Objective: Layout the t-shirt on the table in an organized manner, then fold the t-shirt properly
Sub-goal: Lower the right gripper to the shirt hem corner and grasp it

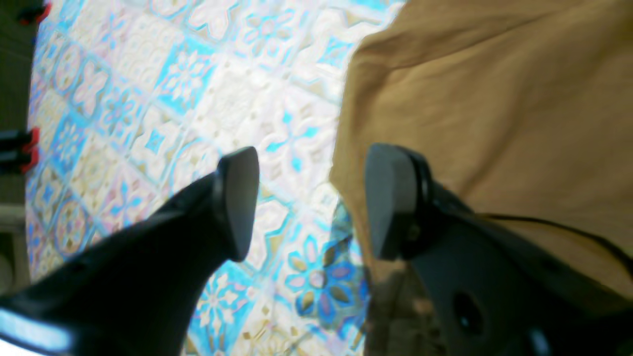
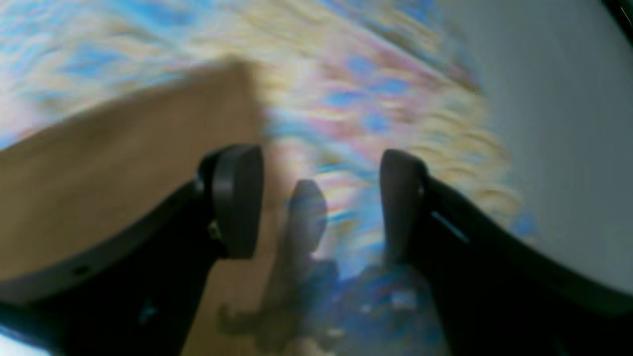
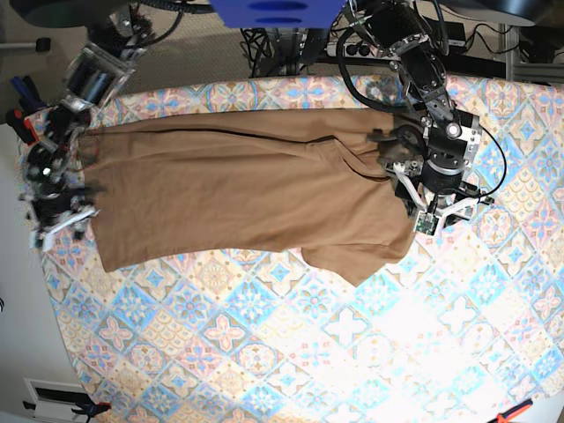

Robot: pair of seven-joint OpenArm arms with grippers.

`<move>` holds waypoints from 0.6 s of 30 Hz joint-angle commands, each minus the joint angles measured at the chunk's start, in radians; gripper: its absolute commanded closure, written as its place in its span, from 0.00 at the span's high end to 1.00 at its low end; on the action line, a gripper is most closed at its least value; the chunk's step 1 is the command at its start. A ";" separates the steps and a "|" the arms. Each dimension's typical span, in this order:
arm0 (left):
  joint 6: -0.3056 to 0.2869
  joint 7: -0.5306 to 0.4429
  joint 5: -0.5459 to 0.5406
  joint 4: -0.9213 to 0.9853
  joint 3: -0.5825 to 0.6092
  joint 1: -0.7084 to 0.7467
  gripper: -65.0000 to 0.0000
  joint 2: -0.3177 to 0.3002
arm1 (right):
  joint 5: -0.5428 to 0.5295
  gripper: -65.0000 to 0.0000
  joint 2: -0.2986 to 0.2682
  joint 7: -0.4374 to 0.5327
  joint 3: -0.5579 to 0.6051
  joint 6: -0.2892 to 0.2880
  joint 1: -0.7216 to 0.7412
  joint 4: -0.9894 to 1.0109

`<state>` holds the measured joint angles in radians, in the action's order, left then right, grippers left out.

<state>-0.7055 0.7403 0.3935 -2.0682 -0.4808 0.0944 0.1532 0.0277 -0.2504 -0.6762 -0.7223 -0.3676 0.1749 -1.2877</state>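
Base view shows the t-shirt (image 3: 238, 189) spread flat across the far half of the table (image 3: 291, 352), collar end toward the left gripper (image 3: 438, 211). That claw stands parted and empty at the cloth's edge; the right gripper (image 3: 55, 211), also spread, holds nothing.

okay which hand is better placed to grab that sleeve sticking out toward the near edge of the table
Probably the left hand: it hovers open at the t-shirt's collar end, right beside that sleeve. The right hand is at the hem end.
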 commanded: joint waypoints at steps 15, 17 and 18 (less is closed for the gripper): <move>0.007 -0.021 0.002 -0.015 -0.005 -0.006 0.37 0.004 | -0.030 0.55 -0.140 0.523 0.151 -0.015 0.260 0.699; 0.007 -0.021 0.002 -0.015 -0.005 -0.008 0.37 0.004 | -0.030 0.55 -0.140 0.574 0.180 -0.015 0.263 0.764; 0.007 -0.021 0.003 -0.015 -0.005 -0.009 0.37 0.004 | -0.030 0.55 -0.140 0.585 0.192 -0.015 0.263 0.774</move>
<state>-0.7040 0.7380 0.4049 -2.0651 -0.4877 0.0967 0.1528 0.0040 -0.3489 -0.1017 -0.5236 -0.4000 0.4397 -0.5060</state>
